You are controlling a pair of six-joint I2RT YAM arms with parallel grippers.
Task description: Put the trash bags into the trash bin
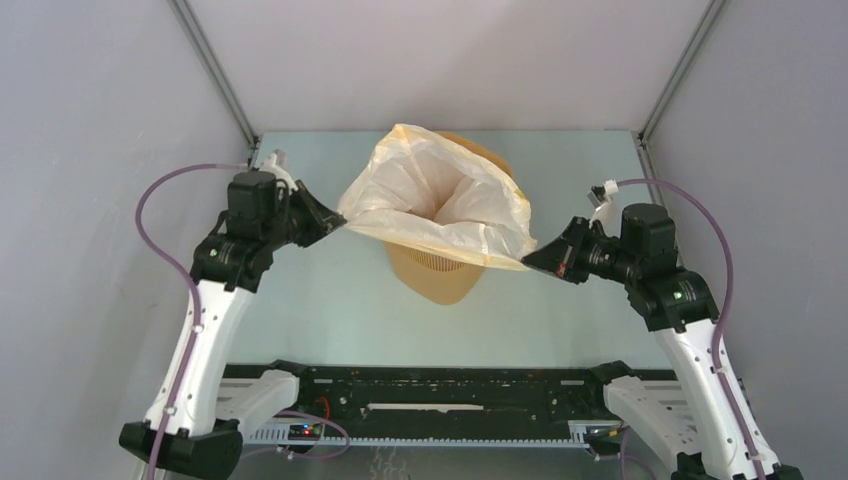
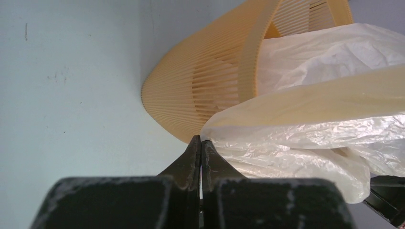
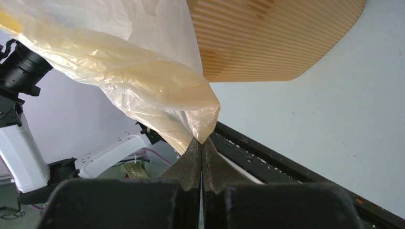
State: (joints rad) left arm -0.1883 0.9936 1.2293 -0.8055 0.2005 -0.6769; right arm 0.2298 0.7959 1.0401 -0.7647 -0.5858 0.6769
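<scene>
The orange-yellow trash bin point(image 1: 437, 278) stands at the table's middle. A cream-white trash bag point(image 1: 440, 200) with a yellowish rim is spread open over its mouth and hangs down inside. My left gripper point(image 1: 335, 222) is shut on the bag's left rim corner. My right gripper point(image 1: 530, 260) is shut on the bag's right rim corner. In the left wrist view the closed gripper point(image 2: 200, 139) pinches the bag film point(image 2: 305, 138) beside the slotted bin wall point(image 2: 191, 86). In the right wrist view the closed gripper point(image 3: 201, 141) pinches the bag's tip point(image 3: 143, 76) below the bin point(image 3: 267, 43).
The pale table point(image 1: 330, 310) is enclosed by grey walls on the left, right and back. A black rail point(image 1: 430, 385) with the arm bases runs along the near edge.
</scene>
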